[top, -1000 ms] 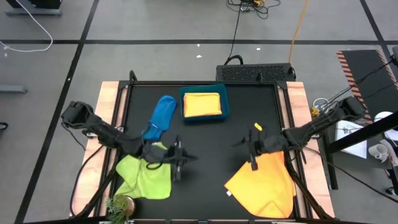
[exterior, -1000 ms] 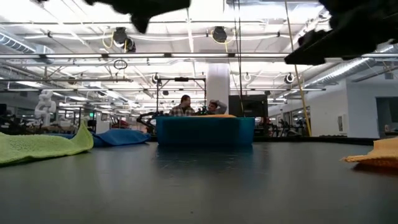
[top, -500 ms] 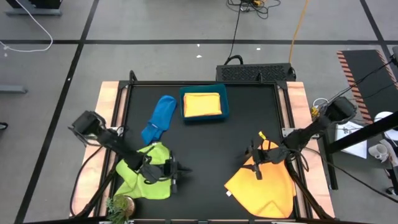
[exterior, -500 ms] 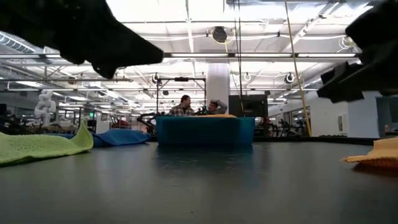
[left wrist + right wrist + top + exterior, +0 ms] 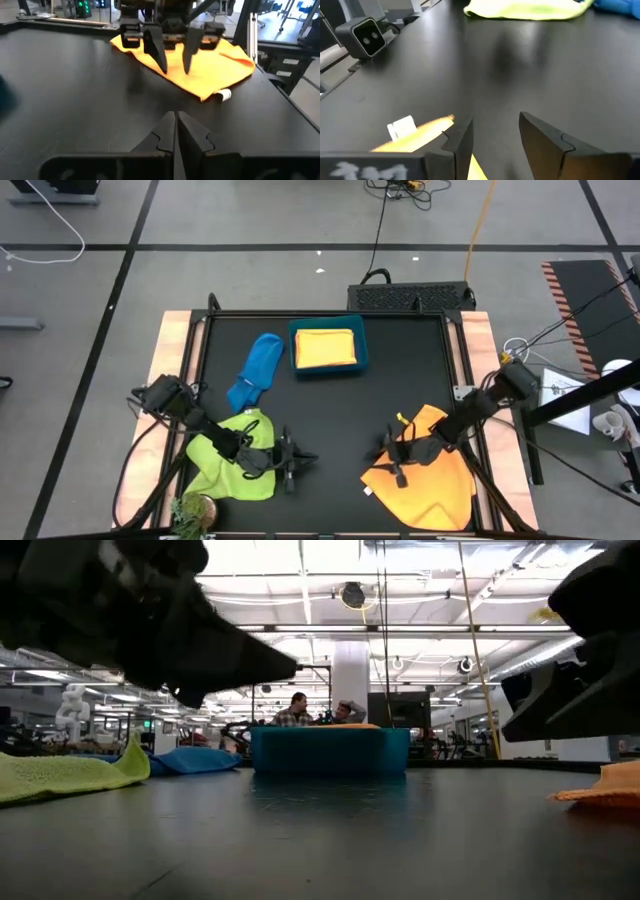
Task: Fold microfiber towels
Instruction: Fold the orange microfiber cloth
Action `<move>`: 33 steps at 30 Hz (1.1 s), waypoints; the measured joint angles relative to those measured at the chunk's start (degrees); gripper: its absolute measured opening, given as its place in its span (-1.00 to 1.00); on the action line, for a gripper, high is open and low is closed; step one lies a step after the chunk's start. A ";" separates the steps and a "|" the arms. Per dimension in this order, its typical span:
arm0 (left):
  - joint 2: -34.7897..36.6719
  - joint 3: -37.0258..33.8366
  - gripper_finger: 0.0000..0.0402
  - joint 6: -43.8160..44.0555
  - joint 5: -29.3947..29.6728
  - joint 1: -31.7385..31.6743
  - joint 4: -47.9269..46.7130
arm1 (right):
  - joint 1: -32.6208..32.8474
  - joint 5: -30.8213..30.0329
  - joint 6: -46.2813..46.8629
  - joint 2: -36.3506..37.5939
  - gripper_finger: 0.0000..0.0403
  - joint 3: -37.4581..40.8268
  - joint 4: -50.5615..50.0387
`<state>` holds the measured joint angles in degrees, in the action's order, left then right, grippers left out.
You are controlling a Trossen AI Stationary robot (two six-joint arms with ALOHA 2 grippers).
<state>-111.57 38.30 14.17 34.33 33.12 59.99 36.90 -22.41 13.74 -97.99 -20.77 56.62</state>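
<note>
we count four towels: blue (image 5: 258, 367), lime (image 5: 232, 463), orange (image 5: 432, 475), and a yellow towel (image 5: 324, 347) inside the teal bin (image 5: 362, 350) at twelve o'clock. left gripper (image 5: 291, 463) pinched closed on nothing, right gripper (image 5: 392, 462) parted over the orange towel's edge.

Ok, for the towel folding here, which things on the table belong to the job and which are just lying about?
Part of the job:
- orange towel, under the right gripper
- lime green towel, by the left gripper
- blue towel
- yellow towel, folded in the bin
- teal bin

Just lying about:
- small potted plant at the table's near left corner

Soft cloth towels (image 5: 425, 470) (matt tabletop (image 5: 330, 410))
</note>
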 joint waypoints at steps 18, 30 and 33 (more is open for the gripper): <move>0.11 2.32 -0.87 -1.83 -1.89 -0.04 0.10 | 2.21 0.17 -4.22 -0.77 -0.27 -7.05 -2.35; 0.11 2.54 -0.87 -1.99 -1.82 -0.48 0.10 | 6.36 0.16 2.68 9.76 -0.27 -19.81 -46.26; 0.11 2.54 -0.87 -1.85 -1.80 -0.78 0.08 | 6.35 3.61 6.71 9.75 -0.27 -22.32 -53.29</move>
<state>-111.46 40.84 12.32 32.53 32.35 60.07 43.24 -18.80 20.45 -88.25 -43.09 3.33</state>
